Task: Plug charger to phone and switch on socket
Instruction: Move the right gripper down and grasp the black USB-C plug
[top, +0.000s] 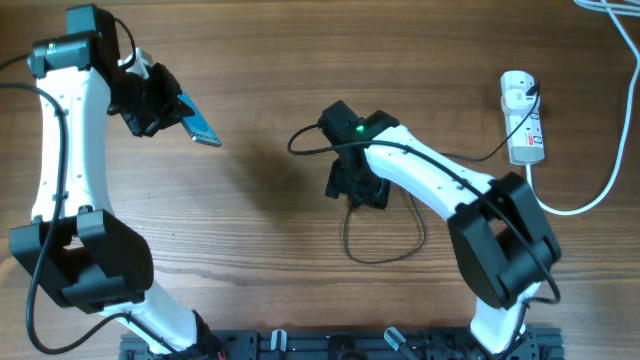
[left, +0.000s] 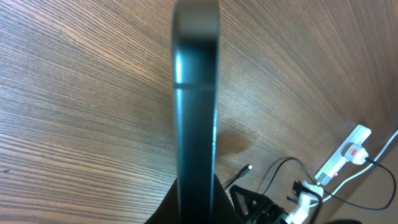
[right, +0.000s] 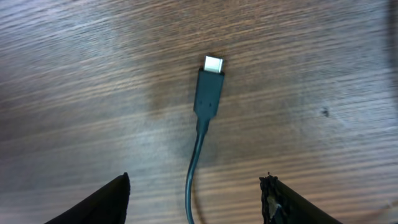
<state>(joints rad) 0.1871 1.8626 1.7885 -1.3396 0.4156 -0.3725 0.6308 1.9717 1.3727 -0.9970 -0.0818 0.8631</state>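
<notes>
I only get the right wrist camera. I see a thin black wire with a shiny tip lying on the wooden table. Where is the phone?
Observer: The left gripper holds the small smartphone with the turquoise-blue screen over the wooden table, on its left side.
Operator: Is the thin black charger cable plugged in anywhere?
Observer: Its black plug appears to sit in the elongated white power strip at the far right.
Operator: Is the cable stretched tight?
Observer: No, its slack curls in a loop beside the right arm.
</notes>
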